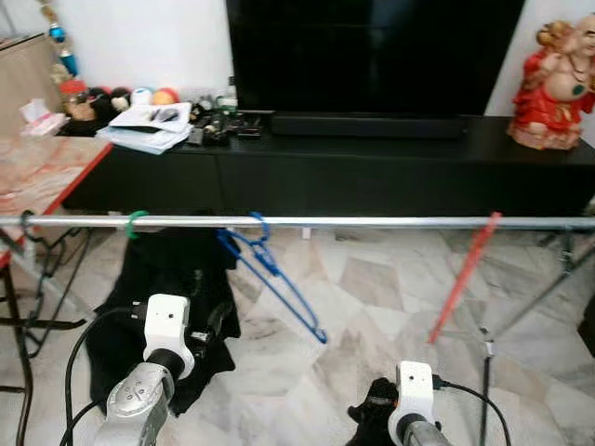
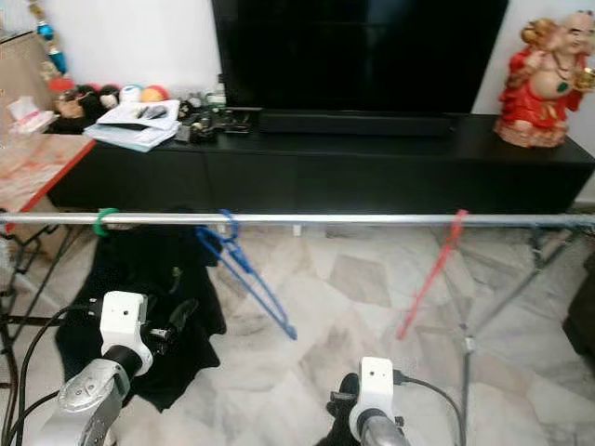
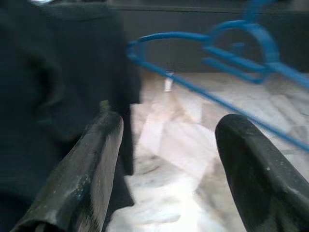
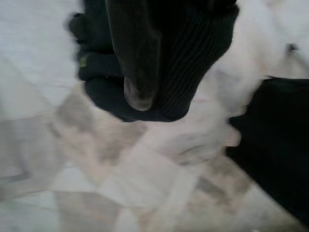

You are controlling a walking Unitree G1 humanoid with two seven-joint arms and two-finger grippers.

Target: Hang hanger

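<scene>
A silver rail [image 1: 372,223] runs across in front of me. On it a blue hanger [image 1: 271,274] hangs tilted by its hook, a red hanger [image 1: 465,277] hangs to the right, and a green hook [image 1: 136,222] carries a black garment [image 1: 158,279]. My left gripper [image 1: 214,323] is open below the rail, just left of the blue hanger [image 3: 251,43], with nothing between its fingers [image 3: 91,169]. My right gripper [image 1: 374,409] is well above the floor, shut on a black ribbed cloth [image 4: 193,63] that wraps around one finger [image 4: 135,58].
Behind the rail stands a long black TV cabinet [image 1: 372,167] with a TV [image 1: 372,56], a red statue [image 1: 553,84] and papers [image 1: 149,125]. A red-edged table [image 1: 46,172] is at the left. The rack's legs [image 1: 548,288] slant at the right over a marble floor [image 1: 372,316].
</scene>
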